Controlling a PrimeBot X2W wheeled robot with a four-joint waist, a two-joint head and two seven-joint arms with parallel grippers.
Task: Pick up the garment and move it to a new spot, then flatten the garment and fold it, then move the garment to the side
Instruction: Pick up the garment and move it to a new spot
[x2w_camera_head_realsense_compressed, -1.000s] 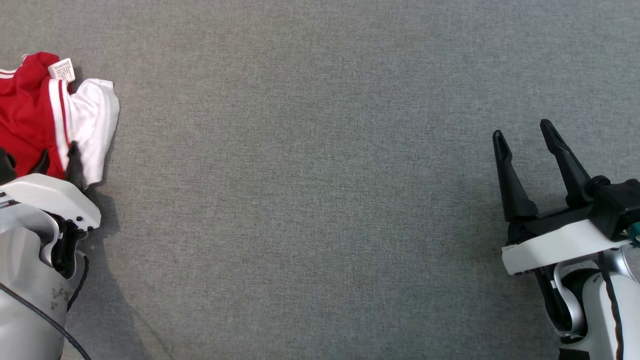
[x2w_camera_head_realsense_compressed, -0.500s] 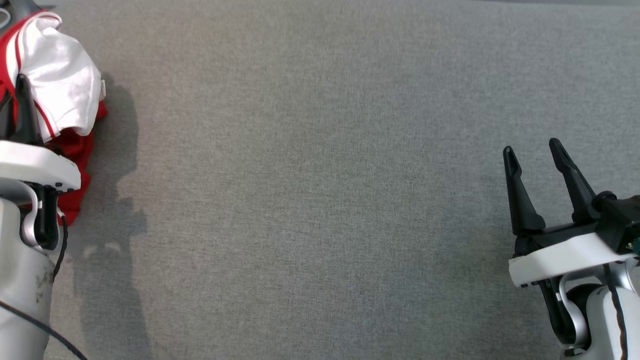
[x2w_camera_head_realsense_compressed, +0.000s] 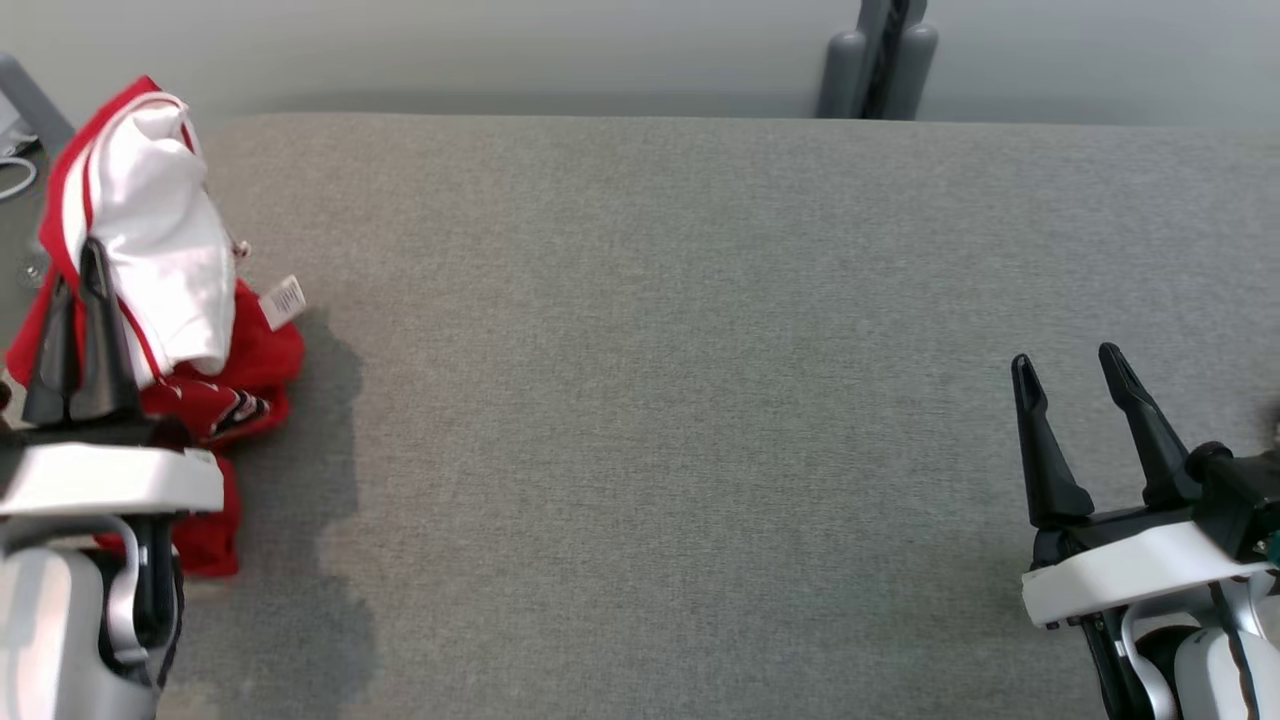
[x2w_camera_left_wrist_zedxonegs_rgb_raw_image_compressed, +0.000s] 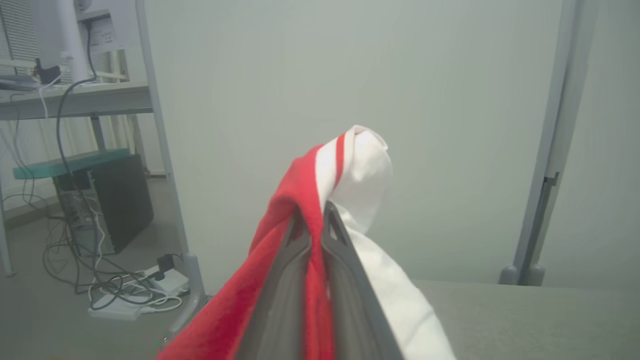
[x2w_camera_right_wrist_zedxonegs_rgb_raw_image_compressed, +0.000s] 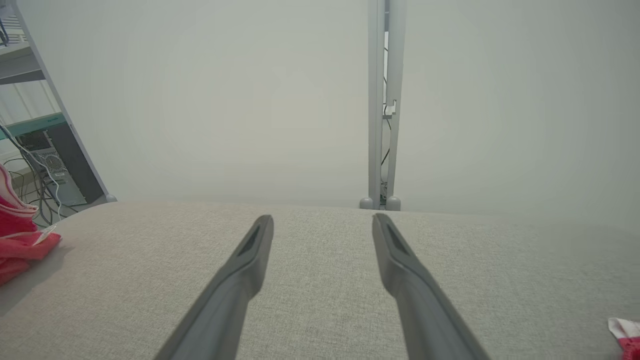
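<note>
At the table's left edge, the left gripper is pinched shut on a fold of the red and white garment. It holds that part up while the rest trails on the table. The pinch looks narrow, so the cloth could slip out on a fast swing. The trailing part could drag, or slide off the edge toward cables on the floor beside the table. Over the table's right side, the right gripper hangs with fingers spread, holding nothing. A grey post stands behind the table. Nothing on it blocks a move toward its middle.
</note>
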